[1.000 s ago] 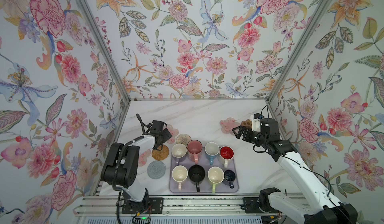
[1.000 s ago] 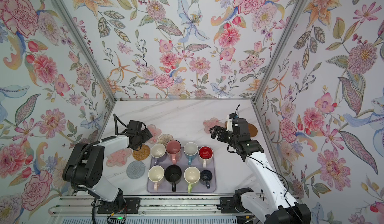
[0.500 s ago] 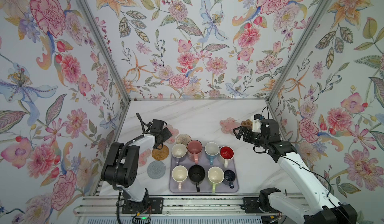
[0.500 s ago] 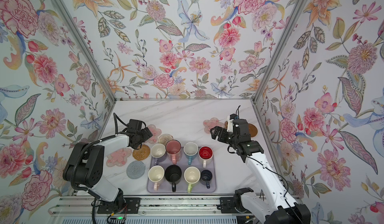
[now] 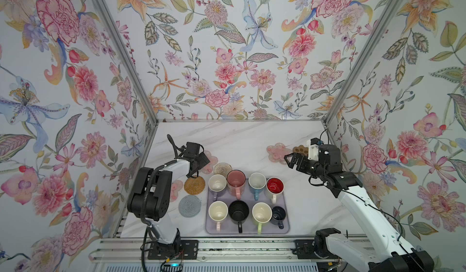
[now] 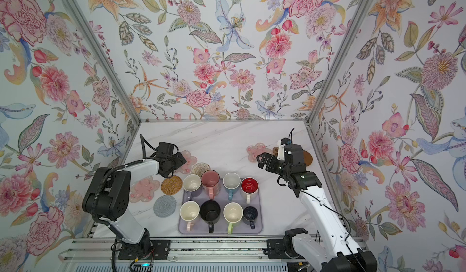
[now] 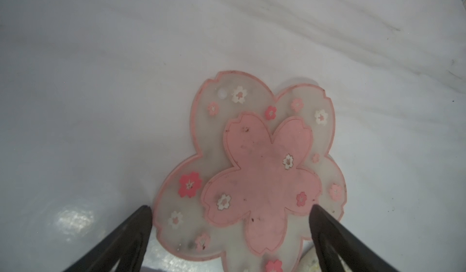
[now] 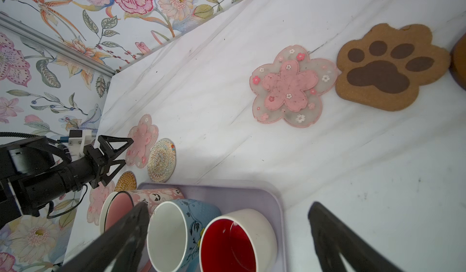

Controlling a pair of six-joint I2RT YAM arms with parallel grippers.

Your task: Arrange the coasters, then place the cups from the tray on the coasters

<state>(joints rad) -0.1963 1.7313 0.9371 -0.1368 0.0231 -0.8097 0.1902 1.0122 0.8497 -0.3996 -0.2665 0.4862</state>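
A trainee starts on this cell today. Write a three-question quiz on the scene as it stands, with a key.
1. True or false: the black mug stands outside the tray.
2. Which coaster lies between the left gripper's fingertips in its wrist view? A) grey knitted coaster B) pink flower coaster C) brown paw coaster
3. Short answer: what does the right gripper hold?

Key: 1 false; 2 B; 3 nothing, its jaws stand open and empty.

White marble table [image 5: 239, 142]: tray [image 5: 228, 229] (lavender), scattered coasters [image 5: 189, 206]
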